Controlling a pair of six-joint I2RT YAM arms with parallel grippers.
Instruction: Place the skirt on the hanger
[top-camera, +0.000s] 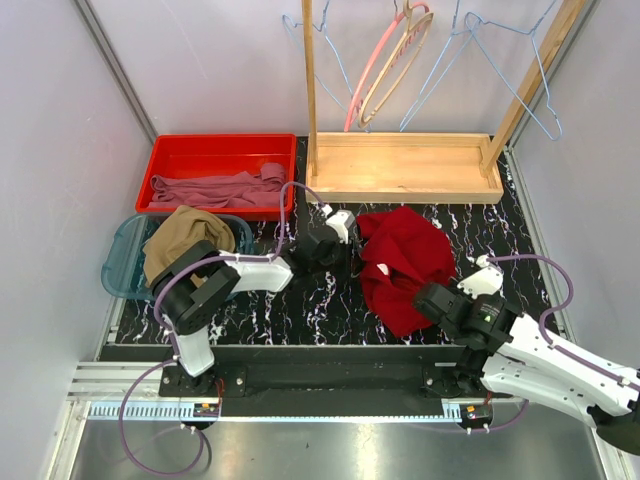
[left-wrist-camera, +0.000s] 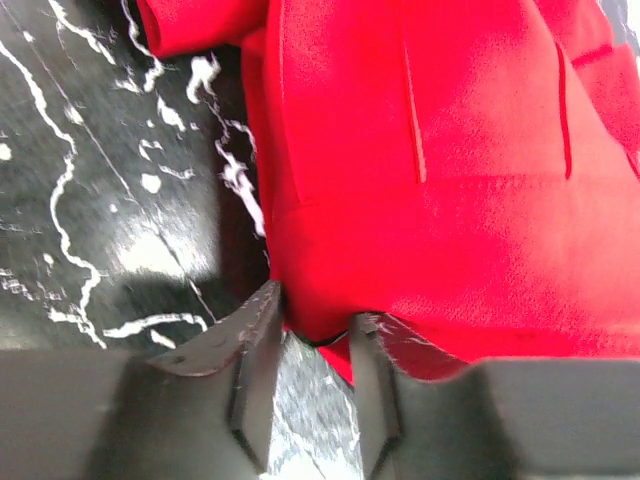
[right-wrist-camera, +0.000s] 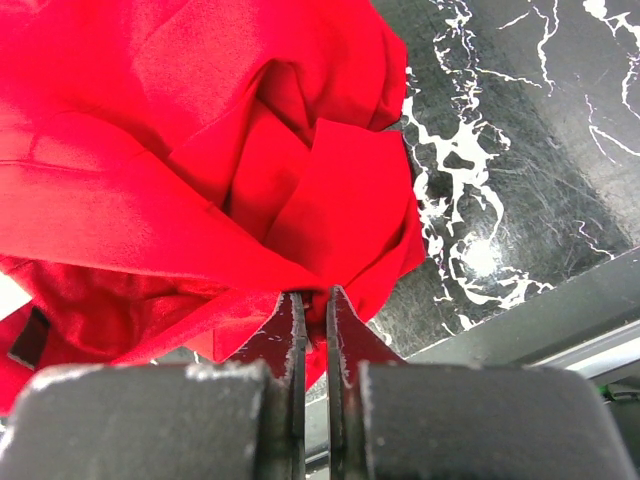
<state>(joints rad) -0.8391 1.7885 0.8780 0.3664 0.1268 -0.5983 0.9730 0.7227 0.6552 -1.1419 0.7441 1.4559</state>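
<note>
Correct pick: right gripper (right-wrist-camera: 312, 292) clamped on red garment (right-wrist-camera: 200, 150), left gripper (left-wrist-camera: 318, 308) apart at its edge; we leave tan cloth (top-camera: 180, 235).

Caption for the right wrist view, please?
Right claw pinched shut on a fold of the red garment, over the black marbled table.

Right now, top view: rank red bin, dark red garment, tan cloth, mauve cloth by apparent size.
red bin
dark red garment
tan cloth and mauve cloth: too alike to rank
</note>
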